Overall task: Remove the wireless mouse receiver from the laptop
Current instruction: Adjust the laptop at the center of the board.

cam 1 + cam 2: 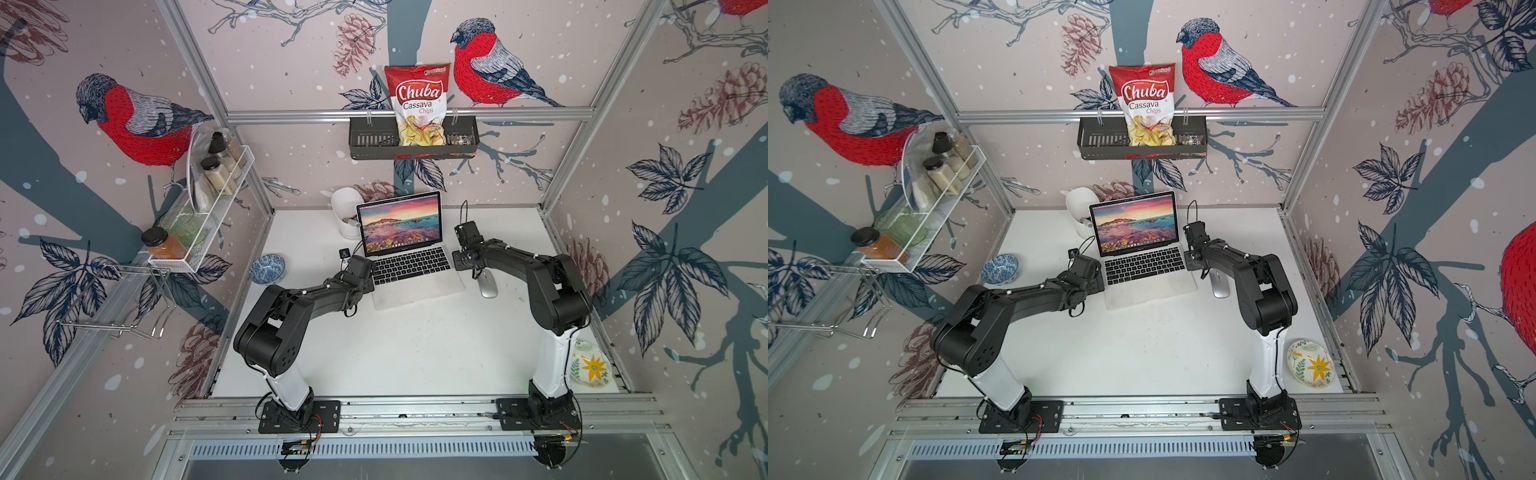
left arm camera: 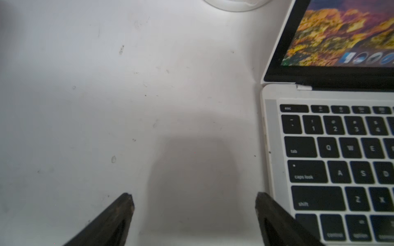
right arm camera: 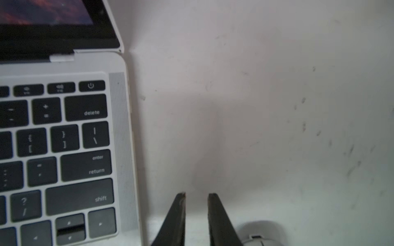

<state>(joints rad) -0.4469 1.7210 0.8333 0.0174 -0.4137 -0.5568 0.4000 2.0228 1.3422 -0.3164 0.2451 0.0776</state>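
Left gripper (image 2: 195, 204) hovering just left of laptop (image 1: 409, 266), jaws gaping wide, holding nothing; laptop standing open on table (image 1: 415, 353), toward far side; right gripper (image 3: 197, 200) hovering just right of it, jaws leaving narrow gap, gripping nothing visible; wireless mouse (image 1: 487, 284) lying right of trackpad.

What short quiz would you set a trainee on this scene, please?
1. True or false: the laptop is shut.
2. Whose jaws stand wider apart? A. left gripper B. right gripper
3. Fill in: the mouse lies to the robot's ____ of the laptop.
Key: 1 false; 2 A; 3 right.
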